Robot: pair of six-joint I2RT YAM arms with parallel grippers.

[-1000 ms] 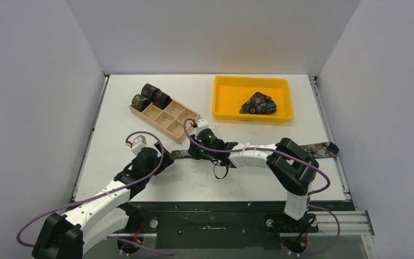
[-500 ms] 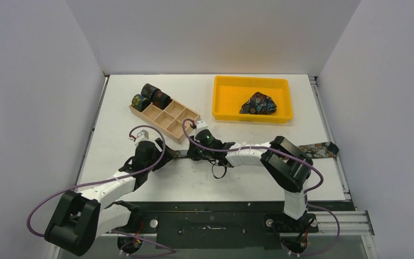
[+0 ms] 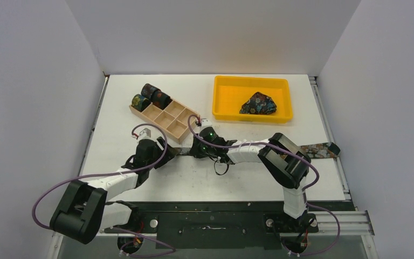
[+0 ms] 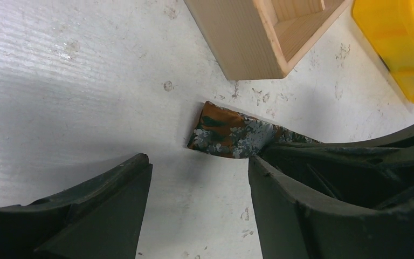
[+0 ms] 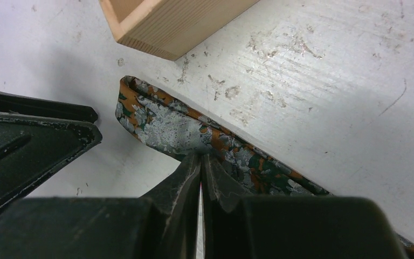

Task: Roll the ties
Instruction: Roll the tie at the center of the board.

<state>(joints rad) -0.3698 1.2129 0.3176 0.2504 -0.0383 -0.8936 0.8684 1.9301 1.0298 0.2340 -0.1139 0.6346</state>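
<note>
A brown-rust tie with blue speckles (image 3: 318, 150) lies flat across the table, its left end (image 4: 226, 132) just below the wooden box (image 3: 164, 116). My right gripper (image 5: 200, 159) is shut on this tie (image 5: 167, 127) a little in from that end, and the fabric puckers at its tips. My left gripper (image 4: 199, 178) stands open just short of the tie's end, with bare table between its fingers. In the top view the left gripper (image 3: 164, 151) and the right gripper (image 3: 195, 151) face each other. Three rolled ties (image 3: 151, 97) sit in the box's far end.
The wooden box corner (image 4: 248, 38) lies close behind the tie's end, and it also shows in the right wrist view (image 5: 172, 21). A yellow tray (image 3: 252, 80) at the back right holds a bunched blue floral tie (image 3: 259, 103). The tie's wide end reaches the table's right edge.
The left arm has reached forward towards the tie's end and its jaws have narrowed. The right gripper has closed fully on the tie and shifted slightly.
</note>
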